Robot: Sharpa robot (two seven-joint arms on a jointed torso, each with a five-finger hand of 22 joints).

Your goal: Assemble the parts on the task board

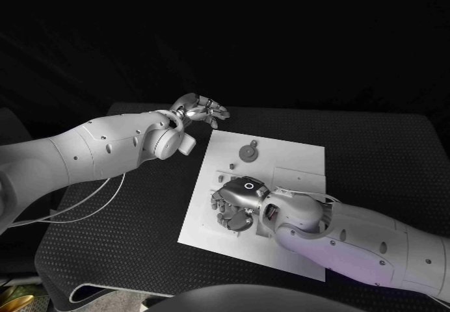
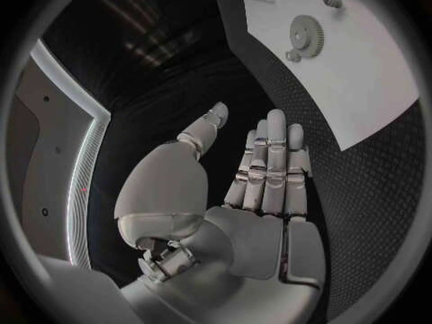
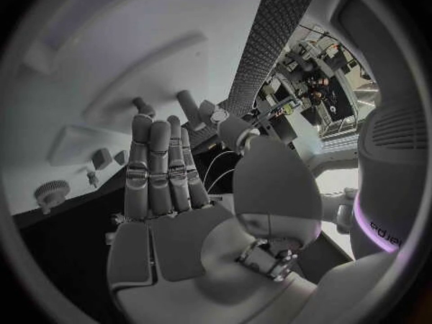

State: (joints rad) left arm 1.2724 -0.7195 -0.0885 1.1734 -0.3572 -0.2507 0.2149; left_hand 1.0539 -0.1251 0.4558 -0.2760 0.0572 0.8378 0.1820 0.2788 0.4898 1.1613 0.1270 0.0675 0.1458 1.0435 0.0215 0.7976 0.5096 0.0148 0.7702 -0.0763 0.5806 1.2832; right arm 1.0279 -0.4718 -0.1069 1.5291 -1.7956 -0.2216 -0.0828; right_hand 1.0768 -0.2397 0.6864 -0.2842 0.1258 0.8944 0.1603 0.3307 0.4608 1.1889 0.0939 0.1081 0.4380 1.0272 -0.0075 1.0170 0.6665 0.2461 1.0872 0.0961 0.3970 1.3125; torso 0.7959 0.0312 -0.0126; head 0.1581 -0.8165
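While the right silver hand [image 1: 235, 207] hovered part-open over the flat white task board [image 1: 292, 159], the small grey toothed gear [image 1: 248, 153] at its 12 o'clock looked light, stiff — best pinched by the rim; the left silver hand [image 1: 199, 109] hung open, holding nothing.

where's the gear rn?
In the head view the gear lies flat on the far part of the task board, near its left edge, beyond the right hand and just right of the left hand.
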